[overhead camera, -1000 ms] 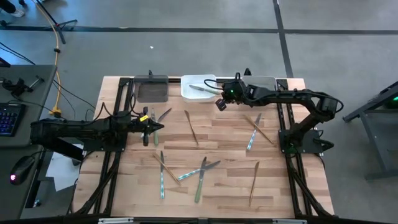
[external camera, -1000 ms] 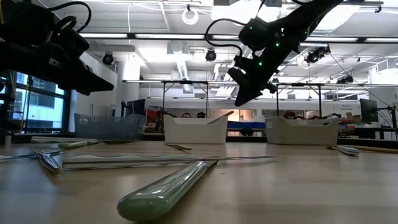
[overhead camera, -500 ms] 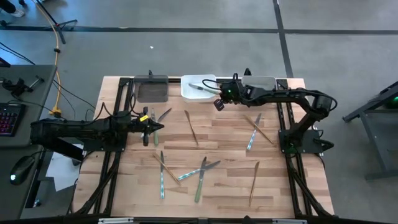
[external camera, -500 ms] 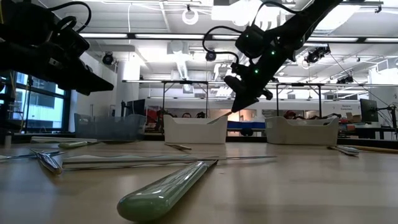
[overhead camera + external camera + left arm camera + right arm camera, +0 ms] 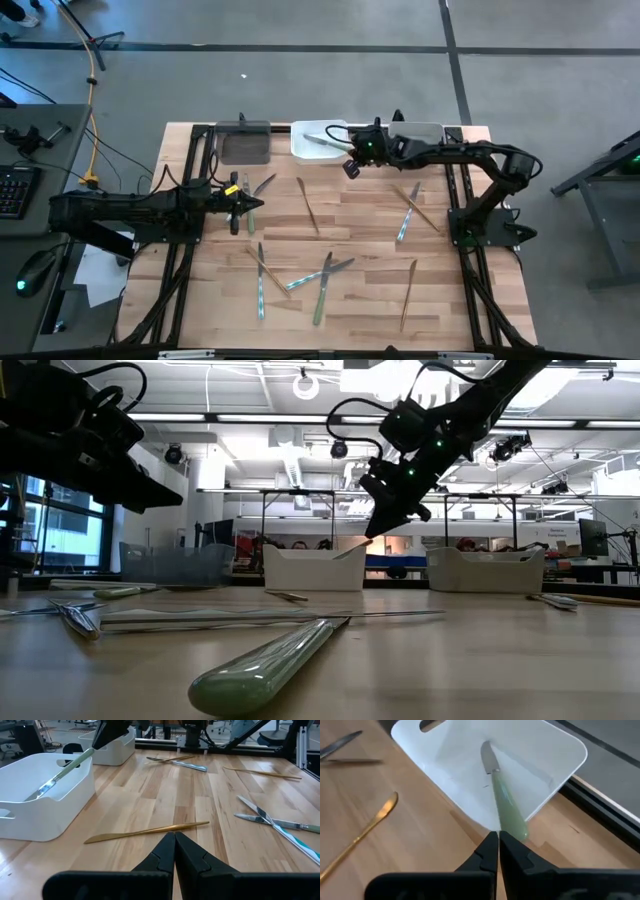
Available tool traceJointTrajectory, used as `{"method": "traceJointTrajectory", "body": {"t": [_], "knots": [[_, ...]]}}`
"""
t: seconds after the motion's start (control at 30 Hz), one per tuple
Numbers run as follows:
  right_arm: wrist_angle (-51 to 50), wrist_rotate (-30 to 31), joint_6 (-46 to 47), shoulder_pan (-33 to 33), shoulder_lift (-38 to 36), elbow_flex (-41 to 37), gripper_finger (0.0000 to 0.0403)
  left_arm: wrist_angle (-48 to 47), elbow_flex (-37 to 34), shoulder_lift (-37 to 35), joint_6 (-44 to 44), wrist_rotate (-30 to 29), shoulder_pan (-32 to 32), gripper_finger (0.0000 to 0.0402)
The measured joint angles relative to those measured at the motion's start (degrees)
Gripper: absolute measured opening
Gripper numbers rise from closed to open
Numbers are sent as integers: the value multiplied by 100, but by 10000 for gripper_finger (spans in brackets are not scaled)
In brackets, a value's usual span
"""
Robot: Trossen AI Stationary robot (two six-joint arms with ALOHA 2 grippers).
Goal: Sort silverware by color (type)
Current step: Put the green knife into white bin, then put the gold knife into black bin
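Note:
A pale green-handled knife lies in the white bin, blade down inside, handle leaning on the bin's rim. My right gripper is shut, its tips just off the handle's free end; it hangs above the bin's near edge. My left gripper is shut and waits over the table's left side. Other silverware lies flat on the wood: a brown knife, a blue and a brown piece crossed, and a cluster toward the near edge. My right gripper's shut fingertips stand at the free end of the green knife's handle, coming from the table's near right and slanting down. I cannot tell whether they touch it. The knife rests on the bin, not lifted.
A dark bin stands left of the white one and a pale bin right of it, all along the far edge. A brown knife lies just ahead of my left gripper. Bare wood shows mid-table.
My right gripper has moved a little toward the table's left and down, closer to the white bin and the green handle sticking out of it. It has stayed shut.

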Motion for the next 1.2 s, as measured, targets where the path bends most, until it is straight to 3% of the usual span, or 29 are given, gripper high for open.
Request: {"method": "traceJointTrajectory", "body": {"t": [0.3,0.4,0.5,0.7,0.83,0.97,1.2], "knots": [[158,-67,-662,250,-512,-7,0,2,2,2,-7,5,0,0],[458,4,-910,584,-742,-262,0,-24,22,3,-12,342,0,0],[1485,-113,-841,838,-741,-1117,0,-50,137,18,-9,803,-30,0],[4641,-121,-684,1292,-743,-2723,0,-450,611,257,41,900,-496,0],[5814,-115,-719,1504,-756,-3137,0,-1080,1039,669,-6,685,-1019,0],[5885,-132,-965,1650,-756,-3138,0,-1707,1533,1287,-285,243,-1607,0],[5841,-392,-1125,1764,-756,-3062,0,-2051,2245,2615,-728,109,-2632,1]]}}
